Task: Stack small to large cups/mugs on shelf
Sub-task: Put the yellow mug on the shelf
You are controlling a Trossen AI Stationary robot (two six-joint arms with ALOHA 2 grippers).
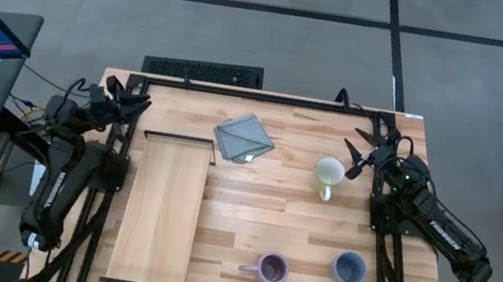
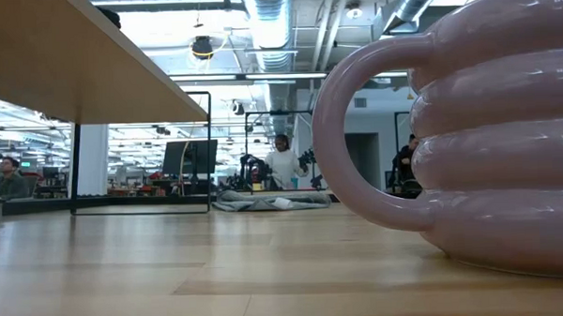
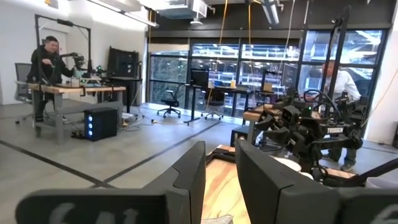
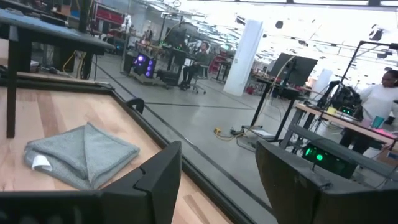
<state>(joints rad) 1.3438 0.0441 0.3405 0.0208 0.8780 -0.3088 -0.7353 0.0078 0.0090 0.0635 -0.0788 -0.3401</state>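
Note:
Three mugs stand upright on their bases on the plank table: a cream-white one [image 1: 329,177] at the far right, a purple one [image 1: 270,268] and a grey-blue one [image 1: 348,270] near the front. The purple mug [image 2: 487,141] fills the low view's right side. The pale-wood shelf [image 1: 160,210] lies along the table's left half. My left gripper [image 1: 134,94] hovers over the far left corner, its fingers [image 3: 186,180] a narrow gap apart and holding nothing. My right gripper [image 1: 358,153] hangs open just beyond the cream mug, also holding nothing [image 4: 217,180].
A folded grey cloth [image 1: 244,137] lies flat at the table's far middle, beside the shelf's far end, and shows in the right wrist view [image 4: 81,155]. People and workbenches stand in the room beyond. Bare planks lie between the shelf and the mugs.

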